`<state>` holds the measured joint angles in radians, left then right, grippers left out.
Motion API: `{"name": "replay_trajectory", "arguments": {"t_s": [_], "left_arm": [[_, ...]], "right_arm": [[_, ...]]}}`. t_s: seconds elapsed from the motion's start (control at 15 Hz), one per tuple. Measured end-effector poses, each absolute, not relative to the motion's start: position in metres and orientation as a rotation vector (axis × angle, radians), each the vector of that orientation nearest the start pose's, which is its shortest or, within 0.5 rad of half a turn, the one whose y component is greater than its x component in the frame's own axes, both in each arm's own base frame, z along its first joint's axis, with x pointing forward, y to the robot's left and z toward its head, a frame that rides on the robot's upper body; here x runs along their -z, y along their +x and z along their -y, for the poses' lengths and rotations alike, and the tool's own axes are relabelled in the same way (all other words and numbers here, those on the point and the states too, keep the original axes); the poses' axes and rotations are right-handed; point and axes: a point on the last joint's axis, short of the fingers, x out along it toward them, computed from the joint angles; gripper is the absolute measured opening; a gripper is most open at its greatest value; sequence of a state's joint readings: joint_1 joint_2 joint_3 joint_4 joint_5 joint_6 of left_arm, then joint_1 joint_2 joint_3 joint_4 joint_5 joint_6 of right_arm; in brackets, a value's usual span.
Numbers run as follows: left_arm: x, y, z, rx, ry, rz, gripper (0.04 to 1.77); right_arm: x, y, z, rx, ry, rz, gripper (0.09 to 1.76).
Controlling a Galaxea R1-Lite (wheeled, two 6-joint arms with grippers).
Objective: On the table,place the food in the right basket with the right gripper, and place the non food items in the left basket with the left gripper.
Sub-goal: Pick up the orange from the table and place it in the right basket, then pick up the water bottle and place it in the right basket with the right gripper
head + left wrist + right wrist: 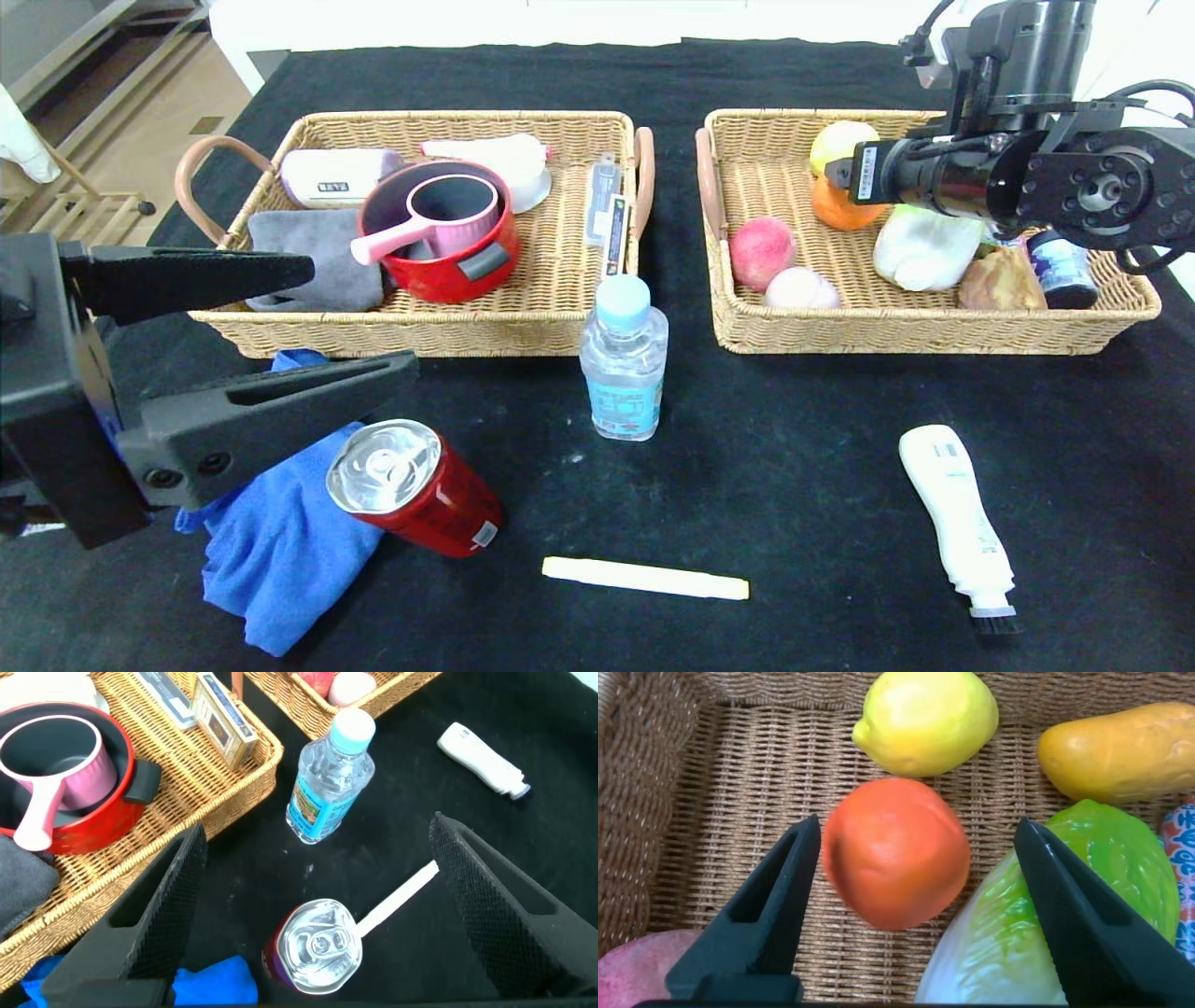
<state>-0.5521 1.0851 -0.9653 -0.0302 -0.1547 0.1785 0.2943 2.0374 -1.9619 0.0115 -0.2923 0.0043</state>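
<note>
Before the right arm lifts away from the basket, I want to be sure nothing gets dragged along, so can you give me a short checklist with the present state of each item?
1. Right gripper jaws spread wider than the orange fruit: ok.
2. Orange lying on the right basket floor: ok.
3. Fingers clear of the orange: near one side, gap on the other; cannot tell.
4. Lemon and cabbage outside the jaws: not ok, cabbage partly between them.
5. Left gripper open, holding nothing, above the red can: ok.
6. Water bottle upright on the table: ok.
</note>
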Motion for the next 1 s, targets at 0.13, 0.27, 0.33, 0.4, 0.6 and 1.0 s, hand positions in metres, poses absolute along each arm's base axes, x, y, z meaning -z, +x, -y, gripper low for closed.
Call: {"name": "replay_trajectory", "arguments": {"t_s": [0.13,0.27,0.33,0.4,0.6,1.0], "left_arm": [[-0.31,0.121,0.079,0.713,0.189,-0.025,1.72],[-0.31,0.121,0.078,0.712,0.189,-0.025,1.72],[-0.31,0.121,0.078,0.712,0.189,-0.025,1.72],[-0.31,0.121,0.078,0.712,0.189,-0.026,1.72],[-0.31,0.12,0.078,0.712,0.189,-0.025,1.72],[-0.311,0.12,0.078,0.712,0.189,-0.023,1.72]], "right_arm": [[-0.321,0.399,-0.114,-0.003,-0.022,-0.087,1.56],[-0.323,0.396,-0.113,-0.009,-0.021,-0.086,1.59],[-0.325,0.394,-0.113,-0.019,-0.021,-0.086,1.61],[-0.326,0.39,-0.113,-0.046,-0.02,-0.087,1.62],[-0.33,0.371,-0.11,-0.154,-0.018,-0.104,1.65],[-0.337,0.315,-0.101,-0.394,-0.024,-0.128,1.68]]}}
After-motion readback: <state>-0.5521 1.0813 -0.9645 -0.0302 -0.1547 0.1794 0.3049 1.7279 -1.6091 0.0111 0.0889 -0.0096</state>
